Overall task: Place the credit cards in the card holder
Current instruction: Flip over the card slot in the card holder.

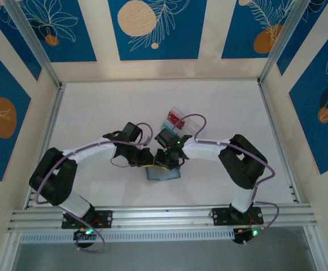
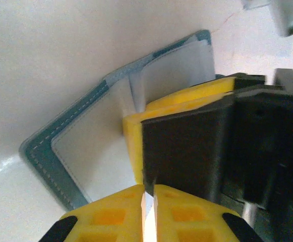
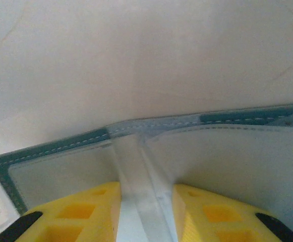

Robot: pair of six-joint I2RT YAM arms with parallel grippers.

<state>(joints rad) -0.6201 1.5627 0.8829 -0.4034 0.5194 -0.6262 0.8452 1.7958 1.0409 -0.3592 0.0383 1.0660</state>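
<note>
While both arms meet over the middle of the white counter (image 1: 226, 107), the card holder (image 1: 165, 174) lies open and flat beneath the two wrists. Its pale inner pockets face up, framed by a blue-grey stitched border.

The left gripper (image 2: 147, 204) is clenched. Its yellow fingers stand almost together, leaving only a thin pale slit, and whether anything thin sits in that slit cannot be told. Its tips point at the open card holder from just beside one edge.

The right gripper (image 3: 146, 217) comes down at the fold, its yellow fingers apart on either side of a pale middle leaf that stands up from the spine. The leaf fills the gap between them, but whether they are pressing it or only flanking it cannot be told. From the left wrist, the right gripper's black body and one yellow finger (image 2: 186, 98) lie over the far half of the card holder.

Beyond the arms a clear plastic tray (image 1: 182, 119) stands on the counter, with something red in one compartment.
</note>
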